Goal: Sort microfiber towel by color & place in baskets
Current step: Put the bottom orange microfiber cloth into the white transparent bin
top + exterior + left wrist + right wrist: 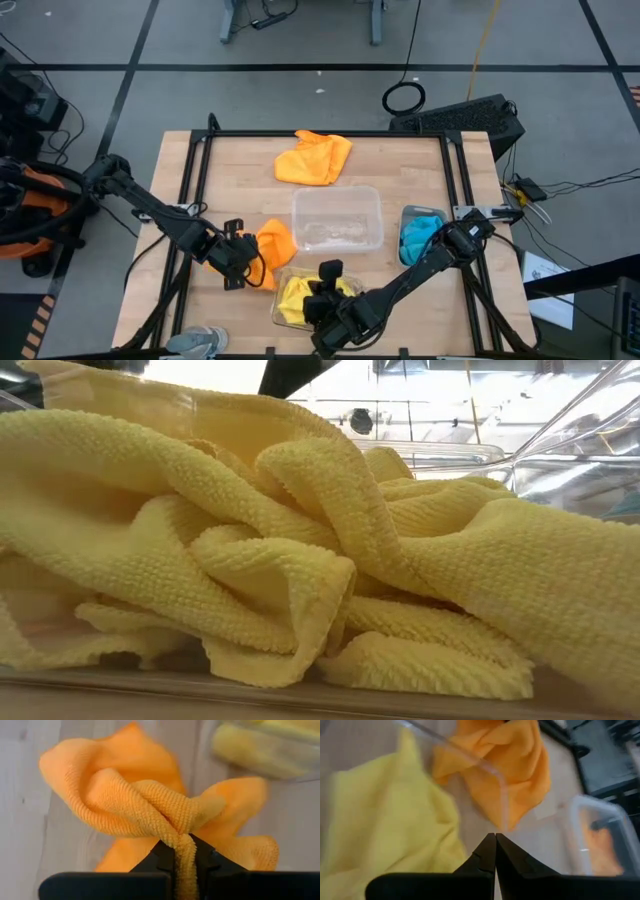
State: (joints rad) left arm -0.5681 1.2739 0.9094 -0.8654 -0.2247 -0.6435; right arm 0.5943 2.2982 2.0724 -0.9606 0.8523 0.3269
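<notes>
Right now the landmark is the empty clear tub [337, 219] mid-table. The left gripper [240, 256] sits just beside the tub's near-left corner, fingers clamped on a twisted fold of an orange towel [275, 240]; the left wrist view shows the fabric [150, 805] pinched tight btwn the pads. Prob. held that way so it can be lifted into the empty tub, which I'd judge is meant for orange. The second orange towel [314, 157] lies loose on the table just beyond the tub's far edge, not yet sorted.

The yellow tub [290, 312] sits just on the near side of the empty tub, holding crumpled yellow towels [300, 560]. The right gripper [328, 300] hovers over it with fingers closed on nothing, per the right wrist view [495, 845]. The blue towels [421, 238] are in the narrower tub [405, 215], just off the empty tub's right side.

Hard to tell: how many yellow or blue cloths are in each tub; the folds merge. The right arm covers part of the yellow tub. A grey object [200, 341] is cut off at the table's near edge.
</notes>
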